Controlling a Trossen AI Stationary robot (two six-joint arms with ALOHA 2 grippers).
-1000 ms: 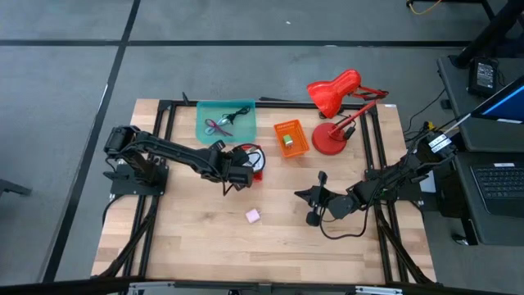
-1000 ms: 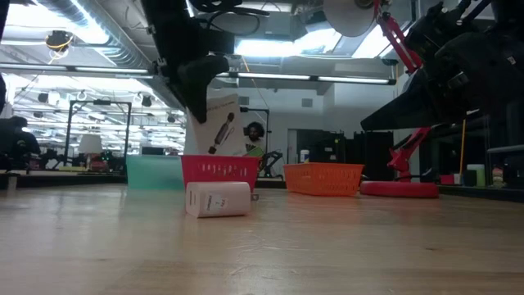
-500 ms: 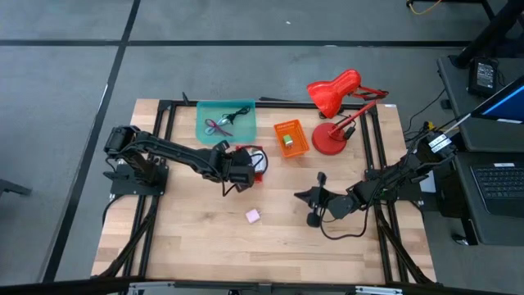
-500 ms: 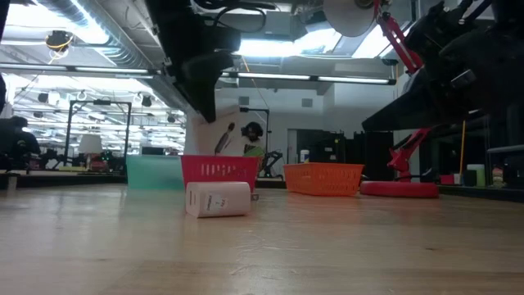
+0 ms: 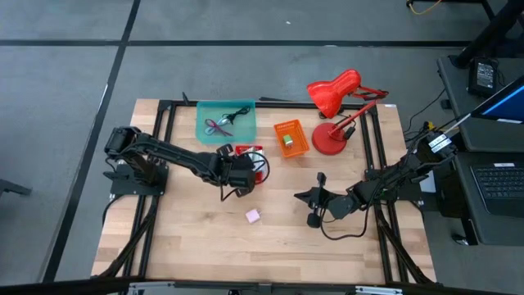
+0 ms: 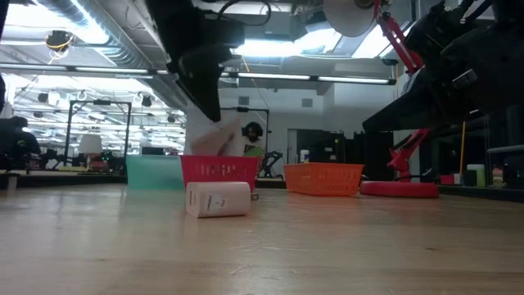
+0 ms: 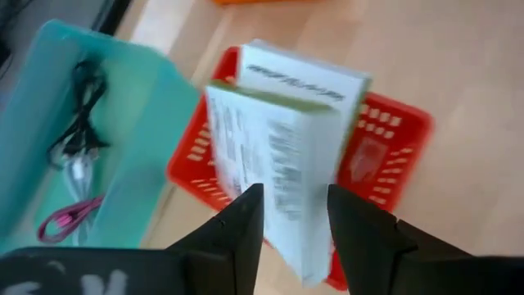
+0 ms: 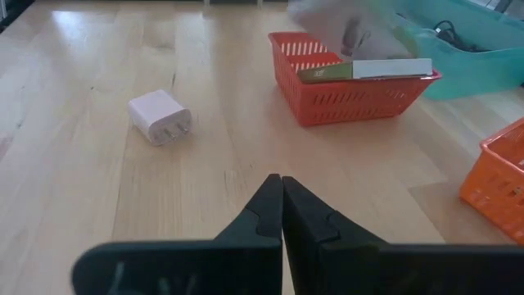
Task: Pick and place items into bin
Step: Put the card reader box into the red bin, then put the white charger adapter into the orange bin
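My left gripper (image 5: 238, 174) hangs over the red basket (image 5: 250, 157), open. A white printed packet (image 7: 282, 147) shows blurred between its fingers, its far end down in the basket; in the low view the packet (image 6: 219, 139) stands tipped behind the basket's wall. A second packet (image 8: 370, 70) lies flat in the basket. The pink cube (image 5: 253, 215) sits on the wood near the table's middle. My right gripper (image 5: 312, 206) waits shut, low over the table's right half. Maroon and black cables (image 5: 221, 124) lie in the teal bin (image 5: 244, 124). My left gripper's fingers (image 7: 246, 217) stand on either side of the packet's upper end (image 7: 299, 246), pointing down from above. The packet is blurred and reaches down into the red basket. I cannot tell whether the fingers touch it.
An orange basket (image 5: 291, 138) stands right of the red one, with a small object inside. The red desk lamp (image 5: 332, 102) occupies the far right corner. Bare wood stretches along the near edge around the pink cube.
The packet under my left gripper has sunk lower against the fingers and tipped over into the red basket. The left gripper has shifted slightly toward the table's near edge. The right arm has kept still.
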